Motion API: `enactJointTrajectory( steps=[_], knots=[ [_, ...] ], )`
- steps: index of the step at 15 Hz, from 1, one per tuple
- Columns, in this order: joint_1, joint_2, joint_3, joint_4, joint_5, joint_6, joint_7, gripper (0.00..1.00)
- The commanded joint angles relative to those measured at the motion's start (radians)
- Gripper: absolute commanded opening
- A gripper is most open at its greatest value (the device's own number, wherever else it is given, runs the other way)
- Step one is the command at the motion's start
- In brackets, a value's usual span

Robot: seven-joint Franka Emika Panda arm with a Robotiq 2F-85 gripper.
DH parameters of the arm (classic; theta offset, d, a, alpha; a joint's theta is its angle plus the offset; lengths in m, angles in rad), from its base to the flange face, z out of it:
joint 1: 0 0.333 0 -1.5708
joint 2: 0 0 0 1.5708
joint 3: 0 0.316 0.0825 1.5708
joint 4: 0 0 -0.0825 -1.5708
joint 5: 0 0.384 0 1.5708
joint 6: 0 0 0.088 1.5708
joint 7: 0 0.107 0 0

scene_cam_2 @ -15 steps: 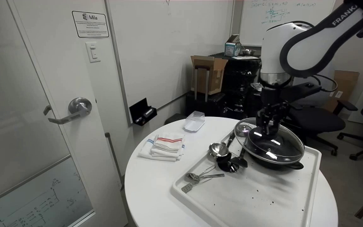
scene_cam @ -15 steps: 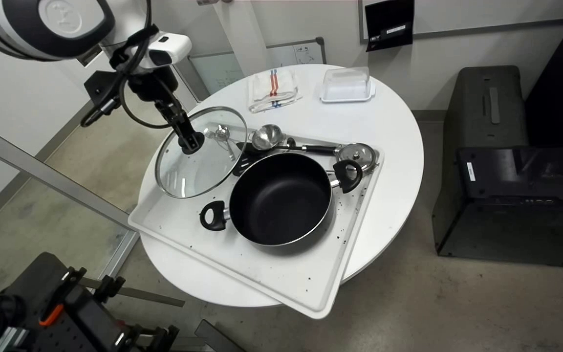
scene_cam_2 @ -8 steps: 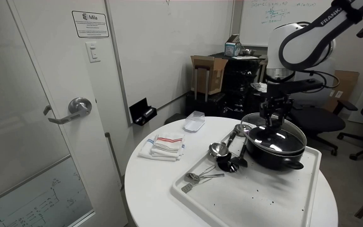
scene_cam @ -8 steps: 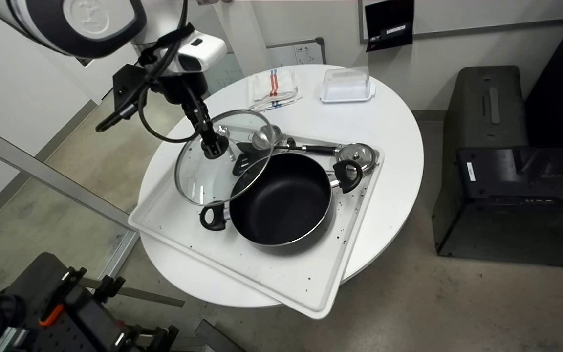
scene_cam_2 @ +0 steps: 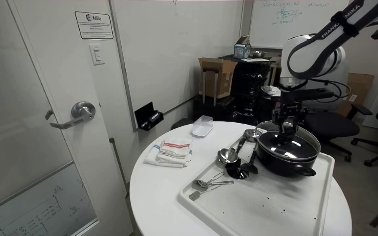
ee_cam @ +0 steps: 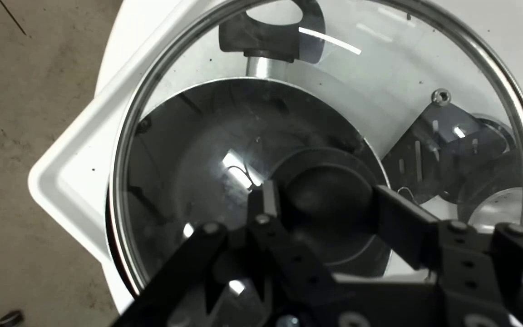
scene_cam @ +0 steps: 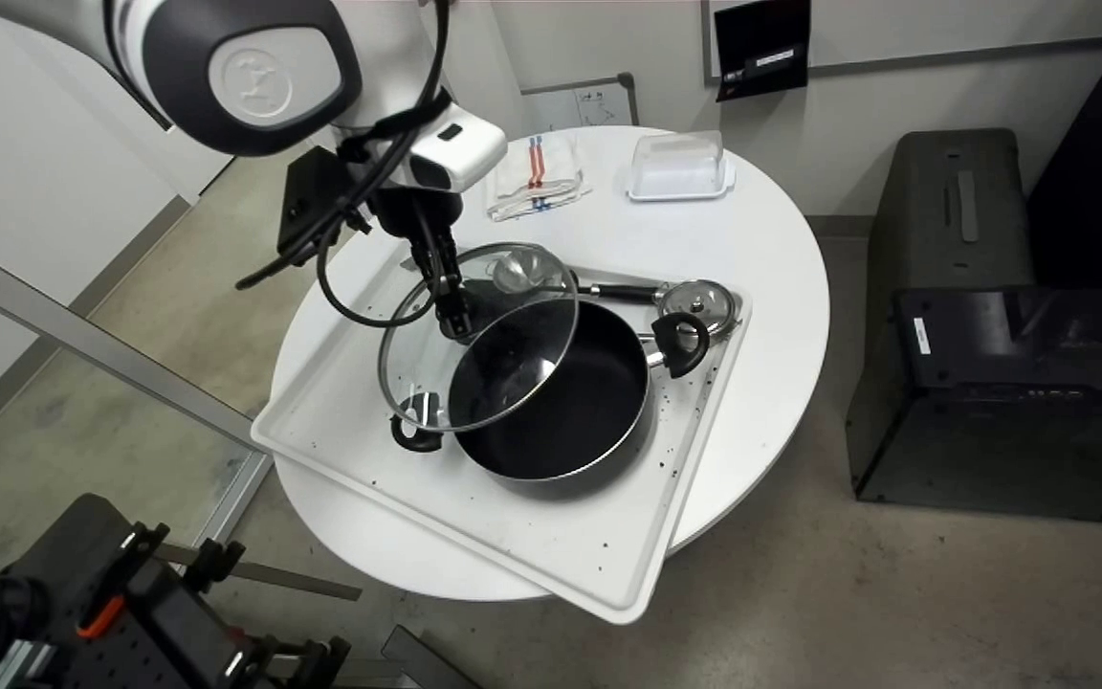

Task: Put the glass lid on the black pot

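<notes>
The glass lid is large, round and clear, with a metal rim and a black knob. My gripper is shut on the knob, with a finger on either side of it in the wrist view. The black pot stands on the tray with its dark interior up. In an exterior view the lid overlaps the pot's left half, off-centre. In an exterior view the lid appears over the pot, near its rim, with my gripper above. I cannot tell whether they touch.
The white tray lies on a round white table. A black slotted turner, a metal ladle-like cup and small metal utensils lie beside the pot. Folded towels and a clear-lidded dish stand behind.
My gripper has carried the lid rightward and down in an exterior view, from beside the pot to partly over it. The pot has not moved.
</notes>
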Motion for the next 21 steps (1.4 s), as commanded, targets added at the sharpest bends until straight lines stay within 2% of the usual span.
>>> enactJointTrajectory(
  steps=[1,11,21],
  knots=[
    [-0.017,0.046,-0.011,0.068,0.043,-0.033,0.019,0.27],
    [-0.060,0.176,-0.019,0.223,0.103,-0.095,0.052,0.27],
    [-0.074,0.266,-0.027,0.322,0.115,-0.169,0.091,0.27]
  ],
)
